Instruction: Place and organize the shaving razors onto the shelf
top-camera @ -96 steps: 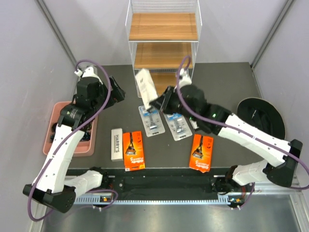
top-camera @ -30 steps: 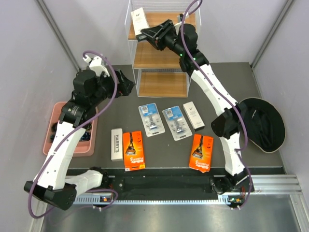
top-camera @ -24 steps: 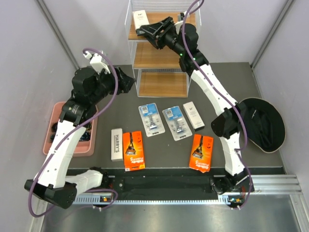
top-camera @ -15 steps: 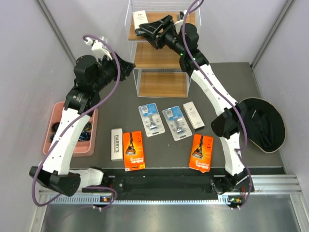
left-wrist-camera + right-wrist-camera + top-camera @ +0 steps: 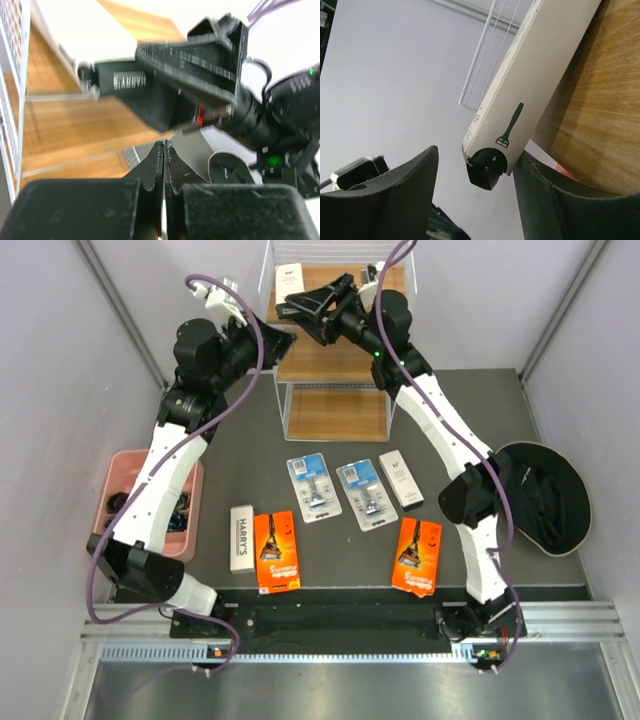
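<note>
**Right tool (image 5: 476, 162) is hanging at the top tier, fingers apart around the end of a long white cardboard razor box (image 5: 290, 278).**

The box is lying at the left edge of the top tier of the tall white wire shelf with light-brown wooden tiers (image 5: 345, 360), by the wire side. A clean finish probably means drawing straight back along the box's length, so neither finger is dragging it askew. It also means keeping clear of the left tool (image 5: 164, 162), which is pinched together on nothing just beside. Six packs are waiting flat on the dark grey bench (image 5: 240, 455), among them a blue-clear blister pack (image 5: 314, 487) and an orange card (image 5: 418, 555). Pale lilac walls are closing in on both sides.
</note>
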Robot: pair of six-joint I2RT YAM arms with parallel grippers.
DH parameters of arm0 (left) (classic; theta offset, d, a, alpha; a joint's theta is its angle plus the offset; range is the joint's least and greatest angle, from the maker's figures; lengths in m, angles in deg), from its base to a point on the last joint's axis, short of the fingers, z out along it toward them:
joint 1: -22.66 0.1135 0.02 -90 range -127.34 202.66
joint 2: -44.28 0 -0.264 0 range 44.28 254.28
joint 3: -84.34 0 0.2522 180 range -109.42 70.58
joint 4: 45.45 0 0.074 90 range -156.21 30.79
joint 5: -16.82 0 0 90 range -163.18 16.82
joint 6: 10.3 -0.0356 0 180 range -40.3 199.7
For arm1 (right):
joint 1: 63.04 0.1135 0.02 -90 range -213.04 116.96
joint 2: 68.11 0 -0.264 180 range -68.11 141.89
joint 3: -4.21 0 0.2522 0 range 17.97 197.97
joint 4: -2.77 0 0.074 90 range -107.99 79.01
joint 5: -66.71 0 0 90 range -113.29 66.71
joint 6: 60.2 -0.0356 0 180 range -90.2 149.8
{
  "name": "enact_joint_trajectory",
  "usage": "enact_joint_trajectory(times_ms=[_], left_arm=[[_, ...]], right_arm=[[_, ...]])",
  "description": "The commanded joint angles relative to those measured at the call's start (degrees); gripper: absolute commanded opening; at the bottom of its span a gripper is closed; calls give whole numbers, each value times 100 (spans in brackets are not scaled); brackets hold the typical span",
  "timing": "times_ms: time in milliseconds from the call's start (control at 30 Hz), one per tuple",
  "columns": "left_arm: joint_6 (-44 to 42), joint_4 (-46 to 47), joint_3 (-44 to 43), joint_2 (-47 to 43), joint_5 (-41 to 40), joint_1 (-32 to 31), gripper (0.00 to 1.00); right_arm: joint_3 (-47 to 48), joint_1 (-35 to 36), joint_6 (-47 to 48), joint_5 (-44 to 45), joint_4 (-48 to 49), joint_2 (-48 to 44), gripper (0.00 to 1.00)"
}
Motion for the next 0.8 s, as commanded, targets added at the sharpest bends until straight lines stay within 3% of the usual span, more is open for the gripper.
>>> enact_joint_trajectory(times_ms=[0,467,767], left_arm=[[136,451,-679,325,-54,20,0],[102,607,-909,870,-940,20,0],[31,793,-794,835,-1012,20,0]], right_arm=[[-255,13,-3,-122,-197,-197,61],[-370,4,67,-280,-294,-328,61],[-589,-13,181,-447,-478,-557,62]])
